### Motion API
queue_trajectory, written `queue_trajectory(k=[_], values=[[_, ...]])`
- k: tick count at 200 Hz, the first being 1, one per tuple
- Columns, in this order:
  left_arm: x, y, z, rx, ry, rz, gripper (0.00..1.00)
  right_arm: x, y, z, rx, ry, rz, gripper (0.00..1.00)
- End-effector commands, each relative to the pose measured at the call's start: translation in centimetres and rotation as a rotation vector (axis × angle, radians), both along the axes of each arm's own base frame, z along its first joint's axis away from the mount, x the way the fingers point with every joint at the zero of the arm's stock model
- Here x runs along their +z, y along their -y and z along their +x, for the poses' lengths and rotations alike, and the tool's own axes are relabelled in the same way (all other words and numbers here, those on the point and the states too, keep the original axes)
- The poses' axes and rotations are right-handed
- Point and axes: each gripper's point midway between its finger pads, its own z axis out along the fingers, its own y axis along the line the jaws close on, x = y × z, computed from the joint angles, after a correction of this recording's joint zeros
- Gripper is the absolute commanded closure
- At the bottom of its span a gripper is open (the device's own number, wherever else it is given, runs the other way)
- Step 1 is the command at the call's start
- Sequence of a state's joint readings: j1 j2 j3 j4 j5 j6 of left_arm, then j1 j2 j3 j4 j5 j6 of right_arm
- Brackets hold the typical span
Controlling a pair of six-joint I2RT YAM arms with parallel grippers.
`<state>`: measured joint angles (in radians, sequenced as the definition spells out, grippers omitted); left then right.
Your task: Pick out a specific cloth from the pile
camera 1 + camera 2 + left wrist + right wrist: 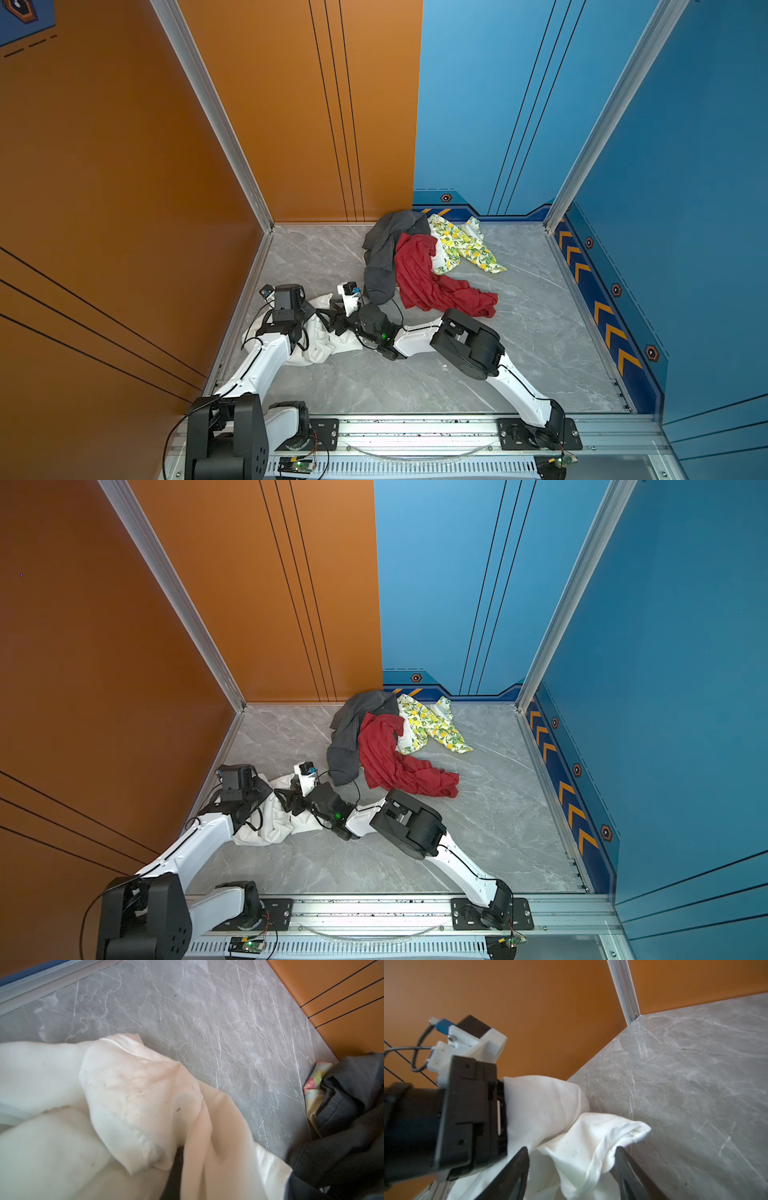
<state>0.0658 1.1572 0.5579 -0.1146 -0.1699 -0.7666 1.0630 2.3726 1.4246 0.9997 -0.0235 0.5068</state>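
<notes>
**White garment lies clear of the heap, both claws on it**

The cloth (320,343), plain white and bunched, lies at the front-left of the grey marble-look worktop (415,378). The pile (415,266) of dark grey, red and lemon-print pieces sits further back, against the rear wall. In both top views the white bundle runs roughly crosswise, from the left arm's side towards the middle. One lobe points up at the near end of the dark grey piece (380,266), and the frames do not show whether the two touch.

The left claw (504,1114) is closed, its tips buried in fabric. The cloth bunches up against its mouth, which suggests a pinch on the garment. The right claw (572,1153) reaches across from the right with its jaws standing wide, and a loose white fold lies between the two black fingers (517,1169), gripped by neither.

The left arm is the nearer one and looks to hold the garment alone. Drawing it further from the heap probably means pulling towards the front-left, along the bundle's length.

No brand, label or readable writing shows anywhere. The blue wall trim carries only orange chevrons and hexagon emblems.
</notes>
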Motion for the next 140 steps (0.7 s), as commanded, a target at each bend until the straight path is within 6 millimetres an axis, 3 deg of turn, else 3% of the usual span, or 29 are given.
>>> queue_trajectory(k=[1,46,51,55,78,124,140], values=[[-1.5,-0.1,-0.9,0.021,-0.048,-0.026,0.92,4.1,2.4,1.2,-0.079,0.009,0.068,0.31],[-1.3,-0.1,-1.2,0.019,-0.07,-0.019,0.86,2.7,6.4,0.2,-0.188,-0.048,-0.142,0.33],[-1.8,-0.1,-1.9,0.018,-0.106,-0.019,0.83,1.7,6.7,0.0,-0.195,-0.056,-0.18,0.33],[-1.7,-0.1,-1.9,0.017,-0.108,-0.017,0.79,2.9,7.1,-0.1,-0.201,-0.047,-0.176,0.33],[-1.5,0.1,-2.2,-0.013,-0.144,0.003,0.53,3.4,9.1,-0.4,-0.243,-0.035,-0.216,0.33],[0.4,0.7,-2.2,-0.133,-0.237,0.111,0.33,6.4,13.0,0.1,-0.303,0.003,-0.265,0.29],[1.6,1.1,-2.1,-0.183,-0.24,0.143,0.15,6.9,14.2,0.1,-0.305,-0.006,-0.277,0.27]])
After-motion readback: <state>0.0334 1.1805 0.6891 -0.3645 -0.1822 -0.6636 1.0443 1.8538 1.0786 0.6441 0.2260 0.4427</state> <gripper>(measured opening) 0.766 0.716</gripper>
